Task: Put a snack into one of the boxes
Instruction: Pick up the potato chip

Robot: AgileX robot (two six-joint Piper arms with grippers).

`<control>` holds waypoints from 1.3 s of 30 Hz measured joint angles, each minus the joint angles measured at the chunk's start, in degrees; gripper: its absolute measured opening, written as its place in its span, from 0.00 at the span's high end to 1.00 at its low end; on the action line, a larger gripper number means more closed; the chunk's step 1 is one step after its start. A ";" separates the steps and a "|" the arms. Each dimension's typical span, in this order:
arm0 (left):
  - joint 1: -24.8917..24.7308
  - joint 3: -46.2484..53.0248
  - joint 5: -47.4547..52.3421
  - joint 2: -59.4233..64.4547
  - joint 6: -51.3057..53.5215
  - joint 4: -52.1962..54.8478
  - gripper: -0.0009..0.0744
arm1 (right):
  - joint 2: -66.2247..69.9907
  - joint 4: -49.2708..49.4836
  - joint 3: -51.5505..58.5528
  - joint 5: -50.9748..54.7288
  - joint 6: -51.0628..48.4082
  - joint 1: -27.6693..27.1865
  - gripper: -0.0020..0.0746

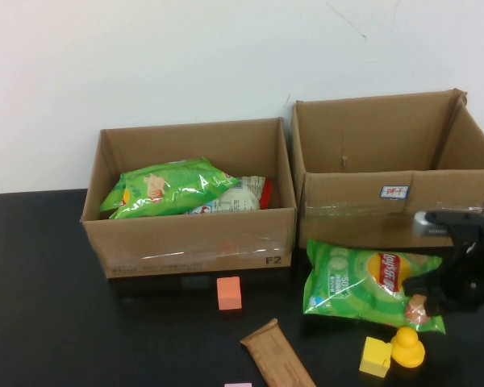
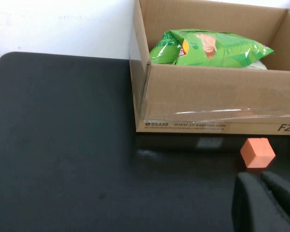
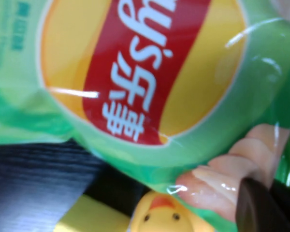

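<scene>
Grasp step: right tool (image 1: 426, 300) pinches the chip bag (image 1: 363, 284); next, open and close again. Left tool (image 2: 266, 203), closed and empty, hangs over the tabletop (image 2: 63, 145).

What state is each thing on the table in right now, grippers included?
Left box: open, already holds a green bag and another packet.
Right box: open, nothing seen inside.
Chip bag: flat on the table before the right box.
Right gripper: at the chip bag's right edge.
Left gripper: high over the table near the orange block, holding nothing.
Brown bar: flat on the table.
Rubber duck: upright beside the yellow block.
</scene>
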 joint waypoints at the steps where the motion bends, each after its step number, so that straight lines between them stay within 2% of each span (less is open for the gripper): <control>1: 0.00 0.00 0.00 0.00 0.00 0.00 0.99 | -0.87 0.00 0.00 0.43 0.00 0.00 0.97; 6: 0.00 0.00 -0.12 0.00 0.00 0.00 0.99 | -3.25 0.00 0.00 1.58 -2.74 0.00 0.97; 9: 0.00 0.00 -0.25 0.00 0.00 0.00 0.99 | -3.15 0.00 0.00 1.70 -5.53 0.00 0.92; 11: 0.00 0.00 -0.25 0.00 0.00 0.00 0.99 | -3.04 0.00 0.00 1.80 -7.28 0.00 0.82; 13: 0.00 0.00 -0.36 0.00 0.00 0.00 0.99 | -2.53 0.00 0.00 1.65 -8.17 0.00 0.65; 16: 0.00 0.00 -0.36 0.00 0.00 0.00 0.99 | -1.22 0.00 0.00 0.68 -8.84 0.00 0.29; 17: 0.00 0.00 -0.36 0.00 0.00 0.00 0.99 | -0.87 0.00 0.00 0.30 -8.94 0.00 0.21; 19: 0.00 0.00 -0.36 0.00 0.00 0.00 0.99 | 0.36 0.00 0.00 -0.88 -9.07 0.00 0.13; 21: 0.00 0.00 -0.36 0.00 0.00 0.00 0.99 | 1.39 0.00 0.00 -2.06 -9.07 0.00 0.10; 29: 0.00 0.00 -0.36 0.00 0.00 0.00 0.99 | 4.10 2.46 0.00 -7.00 -9.07 0.00 0.07; 32: 0.00 0.00 -0.36 0.00 0.00 0.00 0.99 | 4.19 3.42 0.00 -7.63 -9.07 0.00 0.11; 34: 0.00 0.00 -0.36 0.00 0.00 0.00 0.99 | 4.19 3.67 0.00 -7.63 -9.07 0.00 0.21; 39: 0.00 0.00 -0.36 0.00 0.00 0.00 0.99 | 4.19 4.82 0.00 -7.63 -9.07 0.00 0.55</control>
